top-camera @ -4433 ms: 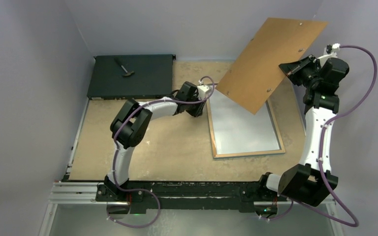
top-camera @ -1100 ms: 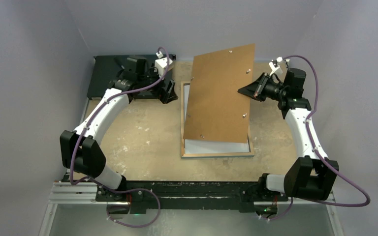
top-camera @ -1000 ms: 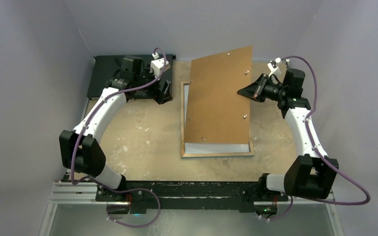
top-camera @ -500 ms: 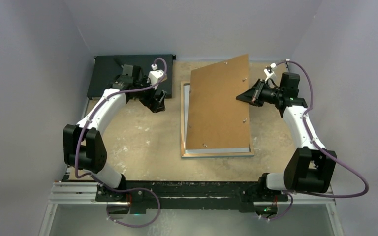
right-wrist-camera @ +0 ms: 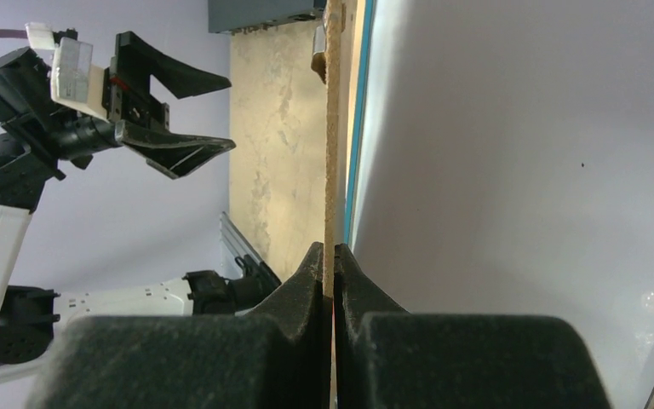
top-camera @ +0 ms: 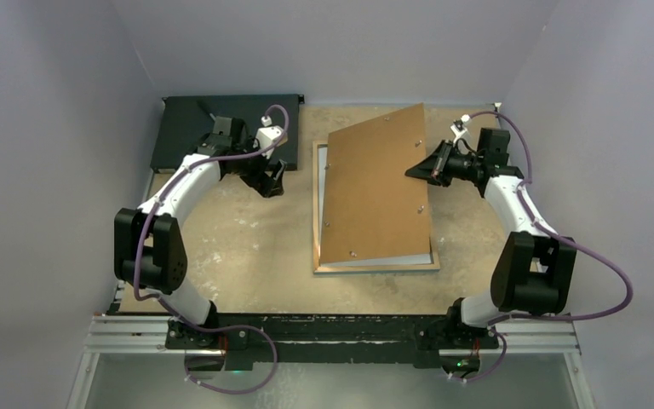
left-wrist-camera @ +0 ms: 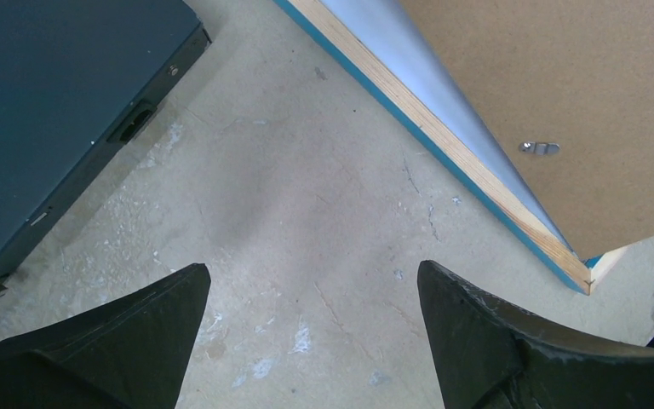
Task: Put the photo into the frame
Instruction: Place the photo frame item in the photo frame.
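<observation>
**Backing panel held aslant over the frame**

**Top view:** The thin rectangular frame (top-camera: pixel 375 268), bare light-wood back up, lies flat on the beige table (top-camera: pixel 247 247). A brown fibreboard backing panel (top-camera: pixel 375 196) lies skewed over it, and a pale sheet (top-camera: pixel 392 259) peeks out beneath; I cannot tell whether this is the photo. The right gripper (top-camera: pixel 412 172) pinches the panel's right edge. The left gripper (top-camera: pixel 272 183) hangs between the flat black box (top-camera: pixel 213 128) and the frame.

**Left wrist:** The left fingers (left-wrist-camera: pixel 170 315) are spread wide over bare table, holding nothing. The frame's rail is just ahead.

**Right wrist:** The right fingers (right-wrist-camera: pixel 306 281) are clamped on the panel's thin edge.
</observation>
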Action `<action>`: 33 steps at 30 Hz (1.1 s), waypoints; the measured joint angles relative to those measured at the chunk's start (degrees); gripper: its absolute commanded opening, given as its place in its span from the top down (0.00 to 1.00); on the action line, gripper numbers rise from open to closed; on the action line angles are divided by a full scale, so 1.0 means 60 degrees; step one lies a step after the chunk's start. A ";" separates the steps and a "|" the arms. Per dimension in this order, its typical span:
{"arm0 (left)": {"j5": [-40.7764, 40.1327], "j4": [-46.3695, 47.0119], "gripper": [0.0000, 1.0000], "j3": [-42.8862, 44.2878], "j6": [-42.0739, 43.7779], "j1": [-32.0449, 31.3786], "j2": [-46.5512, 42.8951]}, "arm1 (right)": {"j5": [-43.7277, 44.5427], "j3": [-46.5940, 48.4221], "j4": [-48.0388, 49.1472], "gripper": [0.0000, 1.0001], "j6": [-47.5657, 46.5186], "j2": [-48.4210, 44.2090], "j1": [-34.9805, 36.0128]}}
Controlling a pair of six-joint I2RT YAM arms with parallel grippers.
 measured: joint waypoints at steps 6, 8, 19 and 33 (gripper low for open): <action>0.0040 0.0324 0.12 -0.0127 -0.0248 0.0073 0.0313 | -0.0095 0.0000 0.0189 1.00 0.0000 0.0164 0.0062; 0.0055 0.0379 0.13 -0.0124 -0.0350 0.0080 0.0470 | -0.0124 0.0000 0.0299 1.00 -0.0004 0.0259 0.0080; 0.0044 0.0732 0.16 -0.0244 -0.0470 0.0080 0.0699 | -0.0226 0.0288 0.0168 1.00 -0.0310 0.1526 0.0117; 0.0189 0.1508 0.24 -0.1016 -0.0692 0.0080 0.1169 | -0.0357 0.0780 -0.0026 1.00 -0.0652 0.2368 0.0113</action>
